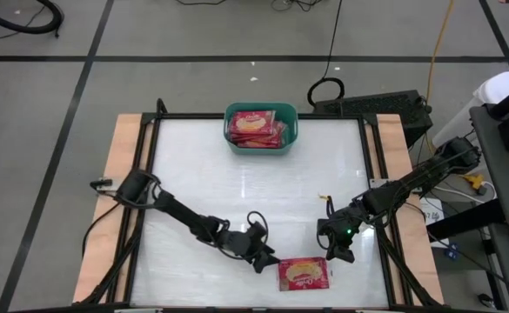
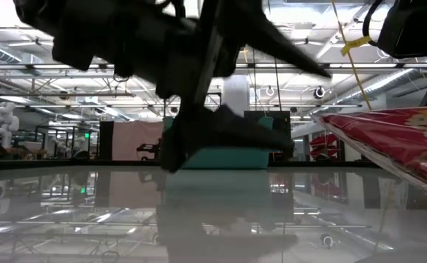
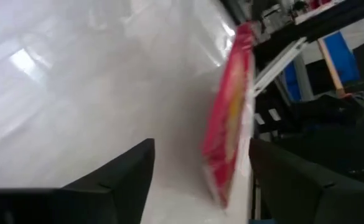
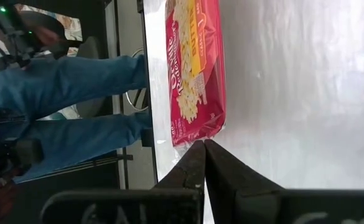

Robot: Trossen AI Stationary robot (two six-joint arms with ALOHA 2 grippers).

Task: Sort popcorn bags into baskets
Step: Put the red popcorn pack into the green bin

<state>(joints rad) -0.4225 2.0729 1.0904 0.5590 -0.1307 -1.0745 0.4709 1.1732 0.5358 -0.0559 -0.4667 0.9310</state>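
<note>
— One popcorn bag [image 1: 304,274] left out, held up above the table's near edge by the right gripper, picture side up. Seen any others loose?

— None in view. Several packets [image 1: 256,130] already stacked in the teal basket [image 1: 233,142] at the far edge, about mid-table. Could not count them exactly from above.

— Mostly done, then, judging by that. Left gripper [image 1: 265,259]?

— Low over the table, just to the left of the lone bag, fingers [image 3: 116,180] spread with the bag's near end showing between them in the wrist view. Not closed on anything yet; no firm contact made out.

— And the right gripper [image 1: 339,254]?

— At the bag's far right corner, fingers pressed together, tips closed on the packet's edge. Holding the bag. Looked more like a grasp than a nudge or a brace.

— Remaining work?

— Probably carrying that last bag to the far side and dropping it into the basket. Thin packet held by one corner, so likely a slippery carry.

— Anything else around?

— Legs in jeans [image 4: 76,81] past the near table edge, caught by the right wrist camera.
</note>
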